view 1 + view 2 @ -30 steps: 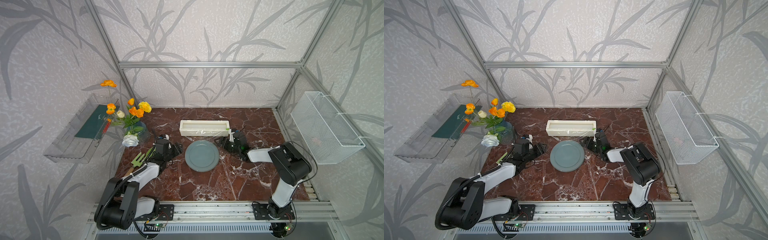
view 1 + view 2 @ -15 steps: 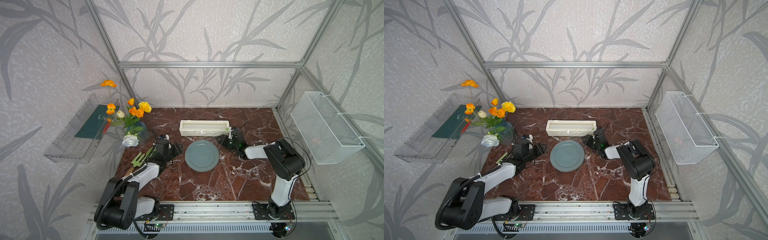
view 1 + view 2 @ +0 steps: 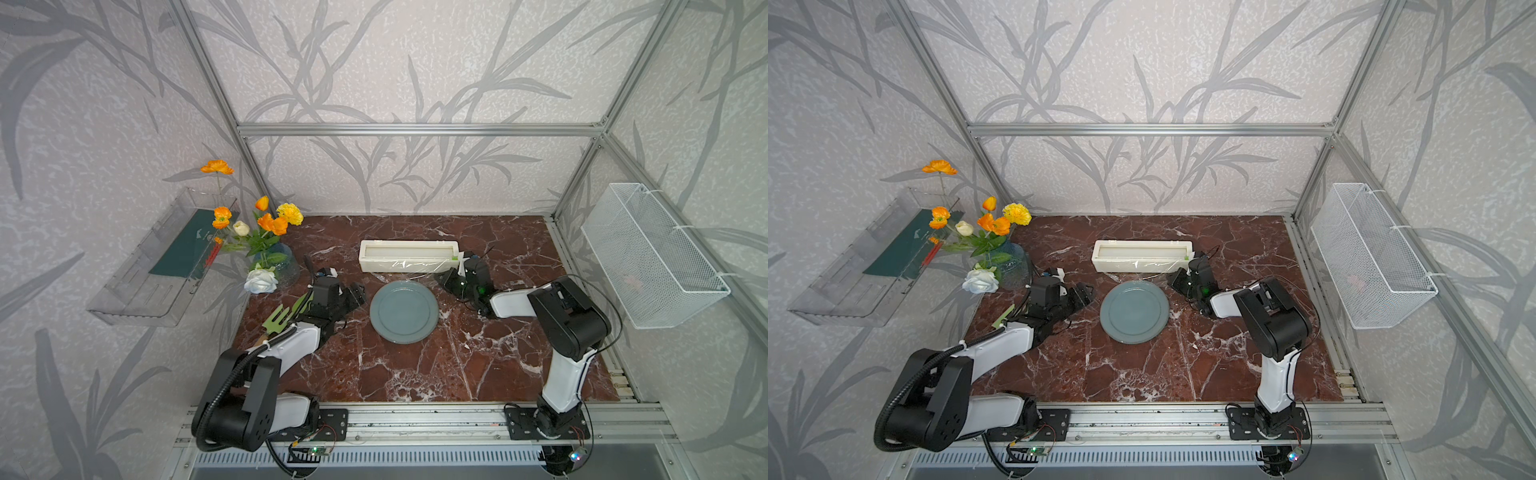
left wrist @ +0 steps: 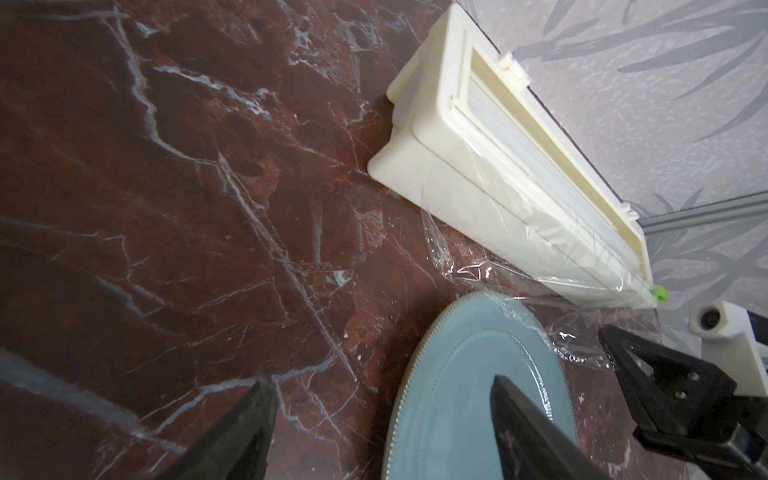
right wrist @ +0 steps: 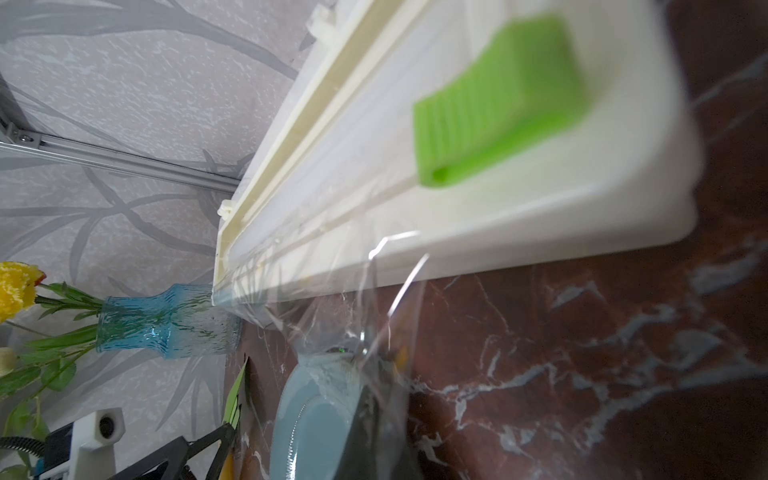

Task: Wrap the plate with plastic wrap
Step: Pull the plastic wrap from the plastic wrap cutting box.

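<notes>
The plate sits in the middle of the table. Just behind it, on the far side, lies a long cream box. The plastic wrap hangs from the box onto the plate's far edge. The right gripper, at the plate's far right, has its fingers pressed together on the wrap. The left gripper is just left of the plate, fingers apart, holding nothing. A blue vase of flowers and a green fork sit at the left, close by that arm.

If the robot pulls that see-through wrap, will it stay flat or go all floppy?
Probably floppy: the plastic wrap lies crinkled and folded at the plate edge. It likely clings too, since it hugs the box front.
</notes>
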